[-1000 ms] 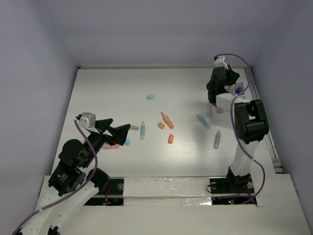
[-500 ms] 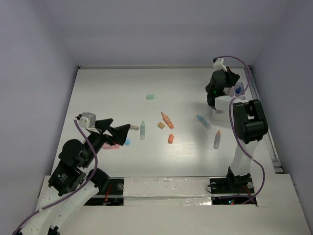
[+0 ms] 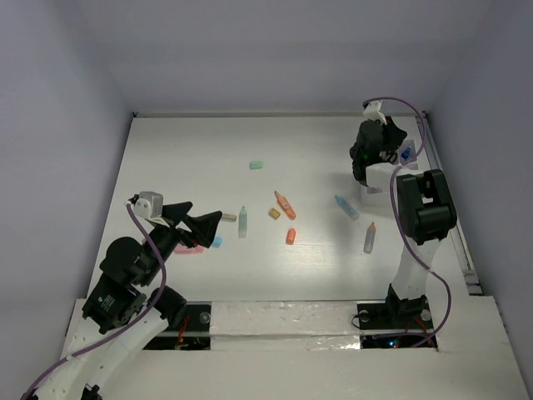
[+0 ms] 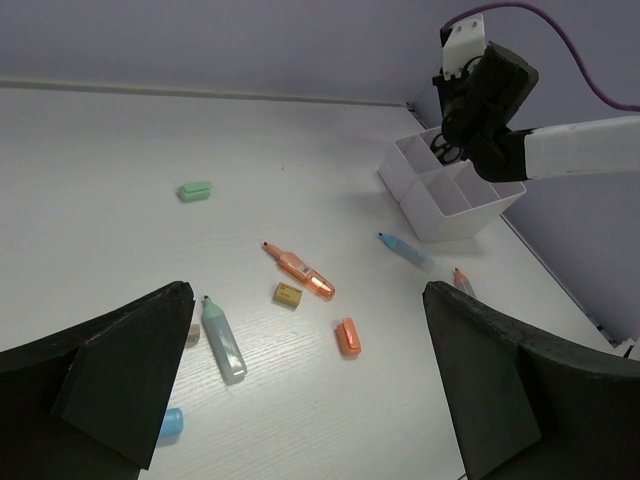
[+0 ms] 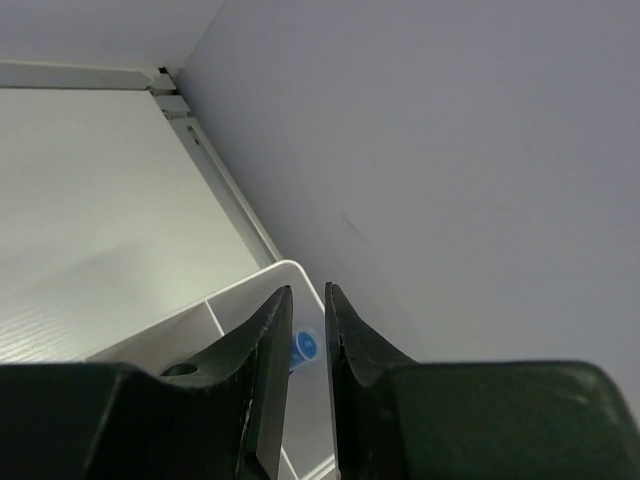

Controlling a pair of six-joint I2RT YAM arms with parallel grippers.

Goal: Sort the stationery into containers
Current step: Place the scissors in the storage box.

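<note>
The white divided container (image 4: 452, 200) stands at the far right of the table. My right gripper (image 3: 365, 167) hangs over it, jaws a narrow gap apart (image 5: 308, 292), and a blue piece (image 5: 305, 345) lies in the compartment below them. Loose stationery lies mid-table: a green eraser (image 4: 194, 190), an orange pen (image 4: 300, 270), a tan eraser (image 4: 288, 294), an orange cap (image 4: 348, 337), a mint pen (image 4: 223, 341), a blue pen (image 4: 405, 250) and a grey pen (image 3: 370, 237). My left gripper (image 3: 208, 232) hovers wide open at the near left, holding nothing.
A pink piece (image 3: 190, 249) and a small blue piece (image 3: 216, 242) lie under my left fingers. Walls close the table at the back and on both sides. A white rail (image 3: 445, 208) runs along the right edge next to the container.
My right gripper's jaws have parted from shut to a narrow gap over the container, and its wrist has shifted slightly. The left arm has not moved.
</note>
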